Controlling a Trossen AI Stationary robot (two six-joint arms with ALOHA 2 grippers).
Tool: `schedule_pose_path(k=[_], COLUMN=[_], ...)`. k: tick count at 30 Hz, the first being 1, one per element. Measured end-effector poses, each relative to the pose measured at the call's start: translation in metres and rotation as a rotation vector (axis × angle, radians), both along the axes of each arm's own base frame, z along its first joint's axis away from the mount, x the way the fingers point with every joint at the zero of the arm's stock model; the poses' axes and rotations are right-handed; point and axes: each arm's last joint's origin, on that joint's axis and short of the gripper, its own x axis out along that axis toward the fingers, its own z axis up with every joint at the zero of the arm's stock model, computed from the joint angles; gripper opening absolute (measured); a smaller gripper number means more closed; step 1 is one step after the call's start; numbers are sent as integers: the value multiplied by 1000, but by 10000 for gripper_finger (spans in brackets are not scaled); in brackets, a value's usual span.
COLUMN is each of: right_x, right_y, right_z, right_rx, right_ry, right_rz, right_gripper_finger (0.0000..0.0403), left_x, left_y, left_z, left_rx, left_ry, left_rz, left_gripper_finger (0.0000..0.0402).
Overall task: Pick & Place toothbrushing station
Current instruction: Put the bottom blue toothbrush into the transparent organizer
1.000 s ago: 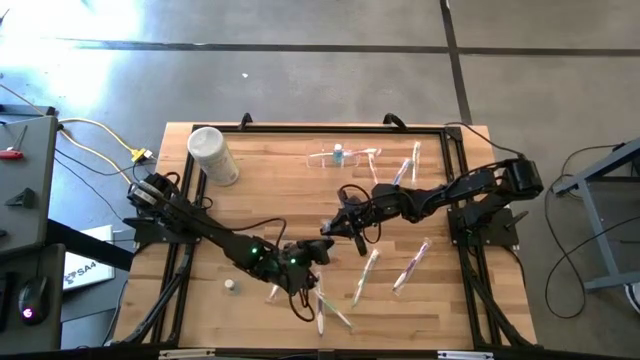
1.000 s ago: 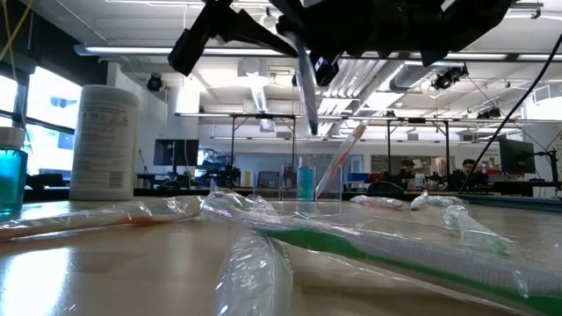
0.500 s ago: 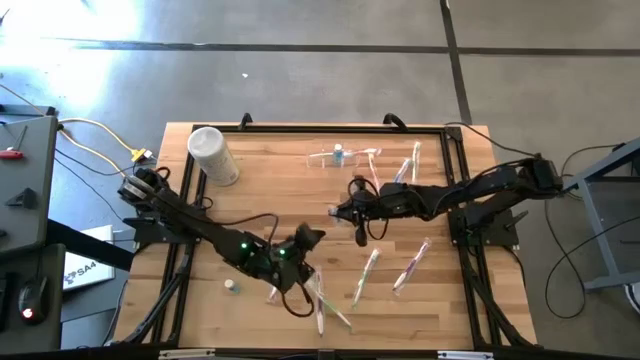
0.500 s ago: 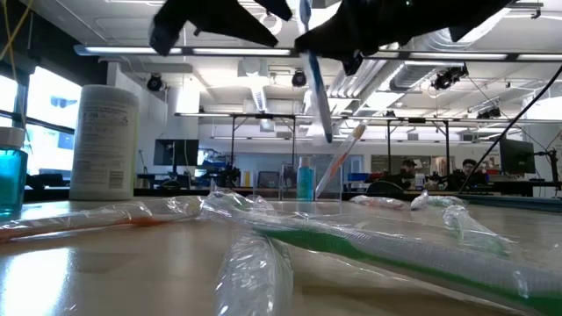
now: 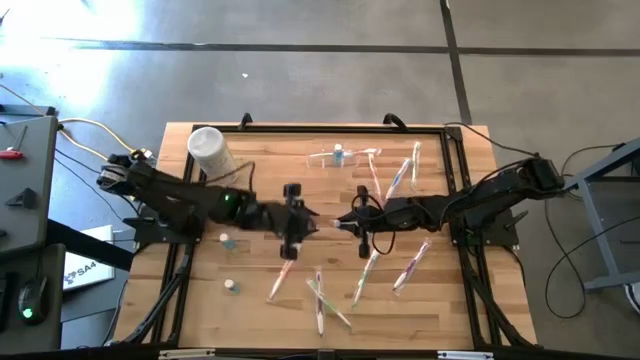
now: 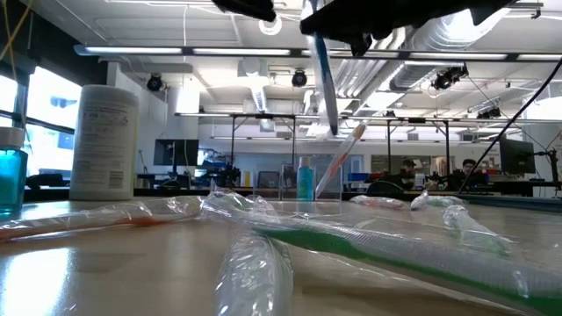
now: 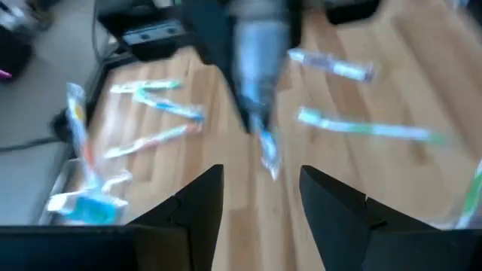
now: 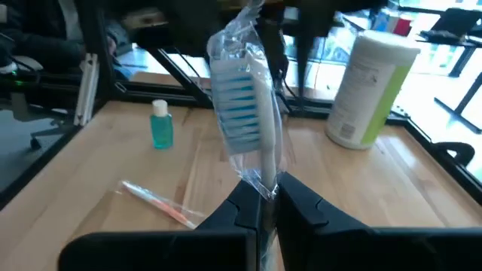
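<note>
Over the last second our left gripper [image 5: 291,222] has swung off the near-edge cluster of wrapped brushes [image 5: 320,300] up to mid-bench, and it now sits just beside the right gripper [image 5: 362,228]. The right gripper has barely moved, and it stays clamped on a wrapped blue-bristled toothbrush [image 8: 242,105].

In the left wrist view our left fingers [image 7: 197,197] stand apart with nothing between them, and the held brush [image 7: 256,98] shows ahead of them. We read this as a handover or an unwrapping setup (a guess).

The toothbrushing station [image 5: 343,156], the clear holder with a small blue bottle [image 5: 338,152] at it, stands untouched at the far side of the bench [image 5: 250,170]. It's well apart from both grippers. So the pick of the station itself has not begun.

Pose:
- The left arm reaches long across from its base, with the wrist at bench centre.
- The right arm is stretched low toward the centre and holds the brush up off the bench (the low view shows it hanging handle-end down [image 6: 325,79]).
- The white canister [image 5: 212,155] stands clear at the far-left corner.
</note>
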Motion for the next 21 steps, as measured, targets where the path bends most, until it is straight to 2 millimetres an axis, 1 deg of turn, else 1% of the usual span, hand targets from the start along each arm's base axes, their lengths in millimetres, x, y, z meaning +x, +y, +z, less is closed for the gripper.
schedule_pose_path(k=[2,6,9,14,21], right_x=[0,0,0,0,0], right_y=[2,0,0,0,0], right_z=[1,1,1,1,3], right_rx=[-2,-11,-9,-7,-3], right_ry=[-14,-14,-14,-14,-30], right_rz=[-7,-51,-47,-46,-46], right_gripper_finger=[11,11,11,11,11], left_x=[4,11,14,16,16], left_y=[10,19,21,20,20], left_z=[1,5,9,14,14], left_rx=[-47,-121,-128,-90,-89], left_ry=[-8,-61,-108,-168,-158], left_rz=[-39,-150,-163,-188,-190], left_gripper_finger=[173,173,173,173,173])
